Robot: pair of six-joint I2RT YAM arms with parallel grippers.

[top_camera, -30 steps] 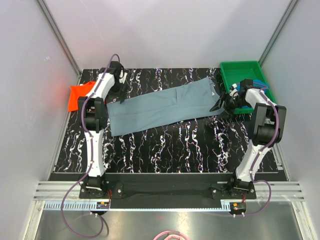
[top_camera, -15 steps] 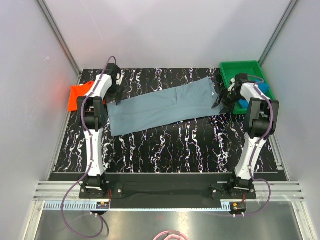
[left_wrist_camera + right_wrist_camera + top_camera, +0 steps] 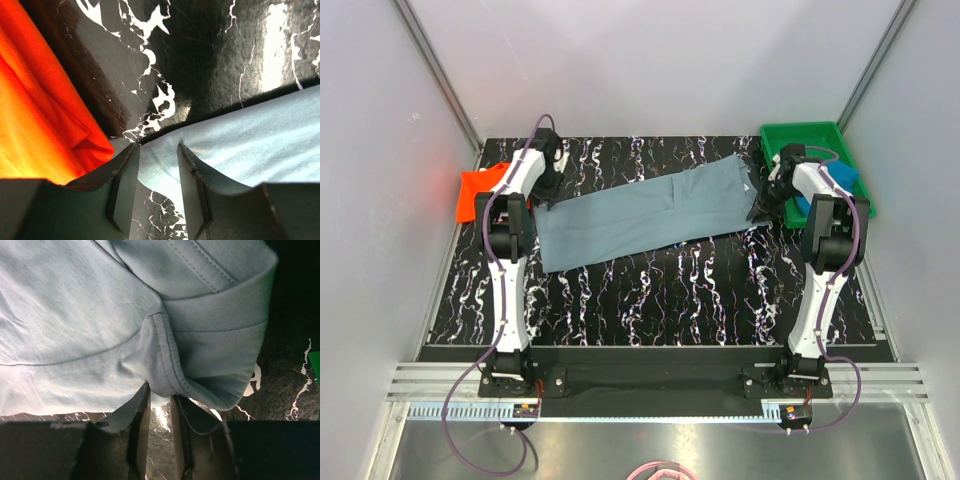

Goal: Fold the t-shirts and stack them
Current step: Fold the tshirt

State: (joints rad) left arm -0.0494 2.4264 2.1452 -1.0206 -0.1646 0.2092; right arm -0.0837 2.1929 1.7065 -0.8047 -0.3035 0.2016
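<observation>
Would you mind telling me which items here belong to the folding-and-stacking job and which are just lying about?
Part of the job:
grey-blue t-shirt, spread across the middle
orange-red t-shirt, at the far left edge
bright blue t-shirt, far right, partly hidden by the right arm

Just lying about:
green tray, holding the blue one
black marbled table
</observation>
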